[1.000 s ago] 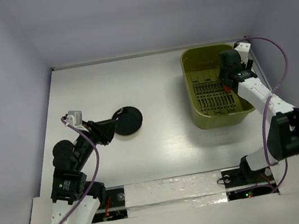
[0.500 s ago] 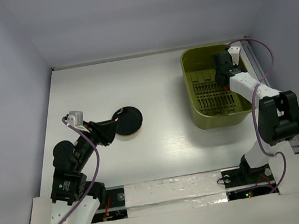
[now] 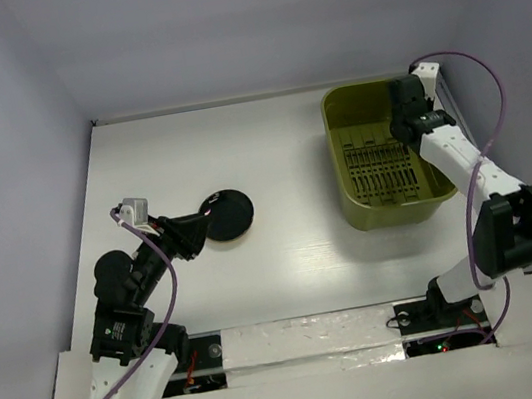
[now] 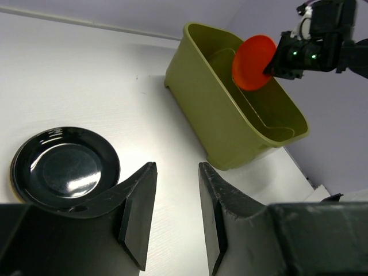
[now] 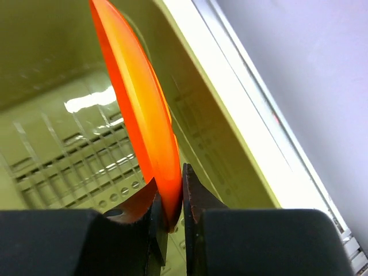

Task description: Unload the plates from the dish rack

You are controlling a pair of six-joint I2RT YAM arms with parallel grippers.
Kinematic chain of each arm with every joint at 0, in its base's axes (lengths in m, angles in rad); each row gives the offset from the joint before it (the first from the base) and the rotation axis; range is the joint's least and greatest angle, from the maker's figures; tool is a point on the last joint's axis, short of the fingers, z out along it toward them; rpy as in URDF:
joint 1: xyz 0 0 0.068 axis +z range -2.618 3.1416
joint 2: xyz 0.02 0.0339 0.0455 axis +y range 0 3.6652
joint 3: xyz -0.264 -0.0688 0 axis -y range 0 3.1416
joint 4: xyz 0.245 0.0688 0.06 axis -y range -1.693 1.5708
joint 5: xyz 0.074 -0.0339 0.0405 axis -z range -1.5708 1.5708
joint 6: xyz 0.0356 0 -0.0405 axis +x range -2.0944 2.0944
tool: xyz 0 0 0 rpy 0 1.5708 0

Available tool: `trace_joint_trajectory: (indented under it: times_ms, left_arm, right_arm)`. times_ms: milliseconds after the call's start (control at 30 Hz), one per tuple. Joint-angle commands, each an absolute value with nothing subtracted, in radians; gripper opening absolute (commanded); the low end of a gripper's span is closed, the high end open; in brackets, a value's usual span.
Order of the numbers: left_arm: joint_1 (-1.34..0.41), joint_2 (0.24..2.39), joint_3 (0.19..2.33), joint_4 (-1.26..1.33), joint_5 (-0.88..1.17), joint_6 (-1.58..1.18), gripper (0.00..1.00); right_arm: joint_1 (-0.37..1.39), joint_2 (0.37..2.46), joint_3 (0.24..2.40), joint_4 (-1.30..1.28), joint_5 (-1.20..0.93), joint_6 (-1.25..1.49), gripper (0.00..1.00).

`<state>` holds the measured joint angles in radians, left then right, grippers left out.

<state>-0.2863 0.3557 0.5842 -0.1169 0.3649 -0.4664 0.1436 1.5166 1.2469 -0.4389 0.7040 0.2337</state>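
Note:
The olive-green dish rack (image 3: 340, 162) stands at the far right of the table. Inside it my right gripper (image 3: 407, 123) is shut on the lower edge of an orange-red plate (image 5: 137, 109), which stands on edge over the slotted bottom (image 5: 75, 167). From the left wrist view the same orange-red plate (image 4: 252, 55) reaches above the rack's rim (image 4: 201, 95). A black plate (image 3: 228, 216) lies flat on the table at the left. My left gripper (image 3: 200, 232) hovers just beside its near-left edge, open, with nothing between the fingers (image 4: 138, 201).
The white table (image 3: 295, 256) is boxed in by pale walls at the left, back and right. The rack's right wall (image 5: 230, 132) runs close along the table's right edge. A purple cable (image 3: 492, 93) loops off the right arm.
The right gripper's jaws have closed onto the orange-red plate inside the rack, and its wrist has turned and shifted slightly. The left arm and the black plate have stayed put.

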Motion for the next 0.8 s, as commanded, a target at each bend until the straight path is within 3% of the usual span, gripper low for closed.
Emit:
trace_joint_trajectory:
  times_ms: [0,200,367,467,567,767]
  left_arm:
    - [-0.29,0.353,0.595,-0.078,0.367,-0.465,0.32]
    - [-0.29,0.354,0.594,-0.077,0.365,-0.465,0.33]
    - [-0.281,0.359,0.594,-0.077,0.365,-0.465,0.33]
    - [-0.272,0.367,0.594,-0.077,0.365,-0.466,0.34]
    - [-0.262,0.374,0.597,-0.081,0.361,-0.465,0.34]
    - [-0.242,0.379,0.597,-0.083,0.356,-0.465,0.36]
  right_arm:
    - [0.161,1.419,1.334,-0.482,0.742,0.212,0.0]
    - [0.247,1.235,1.347,-0.433,0.533,0.23,0.0]
    - [0.43,1.17,1.203,-0.212,0.074,0.386,0.0]
    - [0.544,1.256,1.154,-0.028,-0.07,0.487,0.0]
    - [0.701,1.449,1.176,0.121,-0.106,0.552,0.0]
    - [0.814,1.684,1.232,0.238,-0.123,0.662,0.0]
